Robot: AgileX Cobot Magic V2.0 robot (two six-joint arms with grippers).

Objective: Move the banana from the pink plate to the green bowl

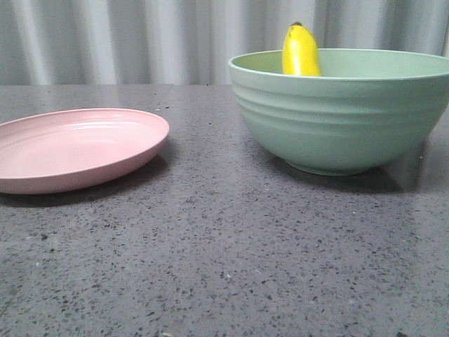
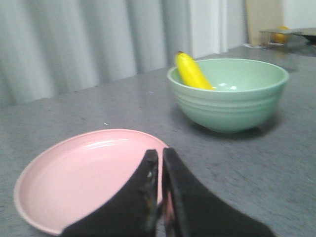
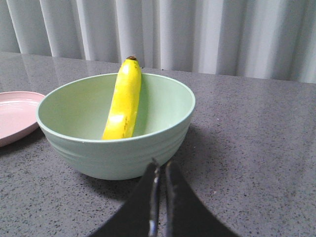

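The left arm's fingers [image 2: 154,197] are pressed nearly together, only a thin slit between the two dark pads, and nothing is held in them. They hang above the near rim of the pink plate [image 2: 84,182], not touching it as far as the left wrist view shows. The right arm's fingers [image 3: 157,197] are likewise drawn narrow with a hairline gap and hold nothing; they sit just short of the green bowl [image 3: 118,158], over bare tabletop [image 3: 256,163]. Neither arm shows in the front view.

The banana [image 3: 124,101] is inside the green bowl [image 1: 344,119]. It stands steeply, its lower end down on the bowl's inner floor and its upper part leaning against the inside wall, with the dark tip rising above the rim. In the front view only that upper end of the banana [image 1: 300,50] is visible over the rim, on the bowl's left half.

The pink plate [image 1: 70,151] lies flat toward the left edge of the tabletop [image 1: 224,253], its surface bare and faintly ringed. The bowl stands toward the right edge, upright on its small foot, well apart from the plate with a stretch of speckled grey stone between them. Behind the tabletop's far edge hangs a pale pleated curtain [image 1: 140,38].
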